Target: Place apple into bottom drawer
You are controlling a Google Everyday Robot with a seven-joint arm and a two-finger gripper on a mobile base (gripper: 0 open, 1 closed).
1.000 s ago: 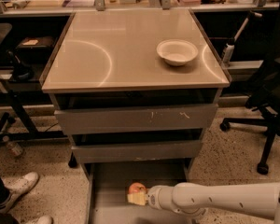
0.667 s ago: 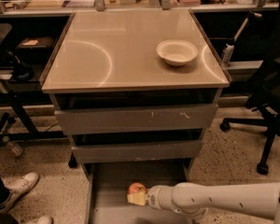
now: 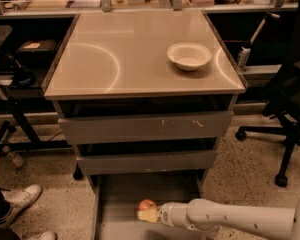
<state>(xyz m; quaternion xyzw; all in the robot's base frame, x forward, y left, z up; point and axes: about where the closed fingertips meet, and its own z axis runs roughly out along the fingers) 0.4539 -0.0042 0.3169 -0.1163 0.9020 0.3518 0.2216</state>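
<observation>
Apple (image 3: pixel 147 204) inside the pulled-out bottom drawer (image 3: pixel 121 188), gripper (image 3: pixel 149 215) right at it.
Camera view: red-yellow apple sits over the drawer's grey floor, near the middle, touching the gripper tip. The white arm (image 3: pixel 240 219) reaches in from the right, low over the drawer. The gripper is clamped on the apple. Two upper drawers (image 3: pixel 145 127) above show scuffed grey fronts. White bowl (image 3: pixel 189 55) stands on the tabletop (image 3: pixel 115 49), right part. Black office chair (image 3: pixel 290 109) at right; a white shoe (image 3: pixel 21 197) on the speckled floor at left.
</observation>
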